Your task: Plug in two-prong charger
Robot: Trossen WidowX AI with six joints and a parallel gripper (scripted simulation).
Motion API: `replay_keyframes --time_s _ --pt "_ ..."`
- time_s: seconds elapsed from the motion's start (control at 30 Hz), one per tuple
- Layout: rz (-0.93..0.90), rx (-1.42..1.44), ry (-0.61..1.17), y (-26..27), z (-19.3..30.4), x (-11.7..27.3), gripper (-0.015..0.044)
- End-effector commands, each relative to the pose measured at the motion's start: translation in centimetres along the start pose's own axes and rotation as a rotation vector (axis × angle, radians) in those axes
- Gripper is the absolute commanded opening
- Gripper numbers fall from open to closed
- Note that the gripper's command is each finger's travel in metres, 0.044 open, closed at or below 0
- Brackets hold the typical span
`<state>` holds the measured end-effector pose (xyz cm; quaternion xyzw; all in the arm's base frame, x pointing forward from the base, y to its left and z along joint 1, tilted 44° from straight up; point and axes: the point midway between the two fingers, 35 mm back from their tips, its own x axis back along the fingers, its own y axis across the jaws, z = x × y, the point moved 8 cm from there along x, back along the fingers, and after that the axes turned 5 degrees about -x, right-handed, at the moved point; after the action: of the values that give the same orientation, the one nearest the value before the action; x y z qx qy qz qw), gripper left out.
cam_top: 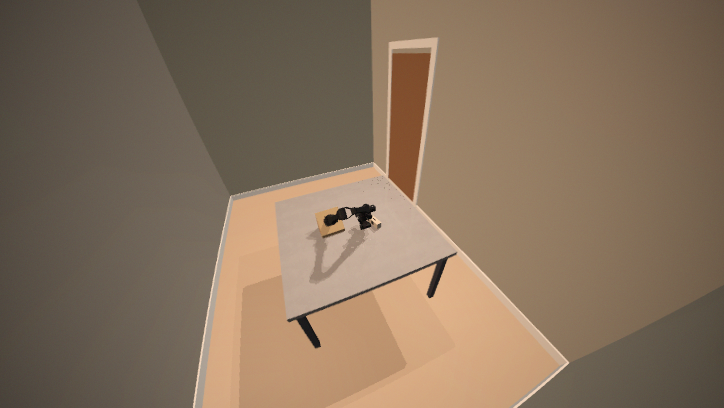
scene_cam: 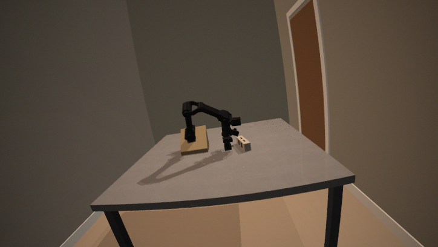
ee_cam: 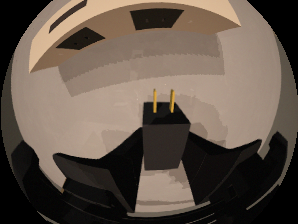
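Note:
My gripper (cam_top: 364,224) (scene_cam: 227,146) is shut on the black charger (ee_cam: 166,145), a finger on each side, low over the table. Its two gold prongs (ee_cam: 155,101) point up the wrist view, toward the power strip. The cream power strip (cam_top: 377,226) (scene_cam: 247,147) (ee_cam: 112,26) stands just beyond, its face with dark outlets toward the prongs. The right outlet (ee_cam: 157,22) is roughly ahead of the prongs, which sit slightly right of its middle; the left outlet (ee_cam: 80,40) is further left. Table surface shows between prong tips and strip. The strip runs obliquely across the wrist view.
The arm's base stands on a tan board (cam_top: 334,232) (scene_cam: 199,147) on the grey table (cam_top: 364,268) (scene_cam: 260,171). The strip's top bears dark slots. The strip casts a shadow on the table in front of its face in the wrist view.

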<state>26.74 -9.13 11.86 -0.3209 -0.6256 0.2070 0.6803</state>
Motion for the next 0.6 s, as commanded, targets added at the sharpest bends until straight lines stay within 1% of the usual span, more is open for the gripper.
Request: replay_keyframes --time_s 0.0,0.57 --pt "0.008 0.054 0.0 -0.3 0.0 -0.2 0.0" --pt "0.011 0.083 0.0 0.0 -1.7 -0.2 0.0"
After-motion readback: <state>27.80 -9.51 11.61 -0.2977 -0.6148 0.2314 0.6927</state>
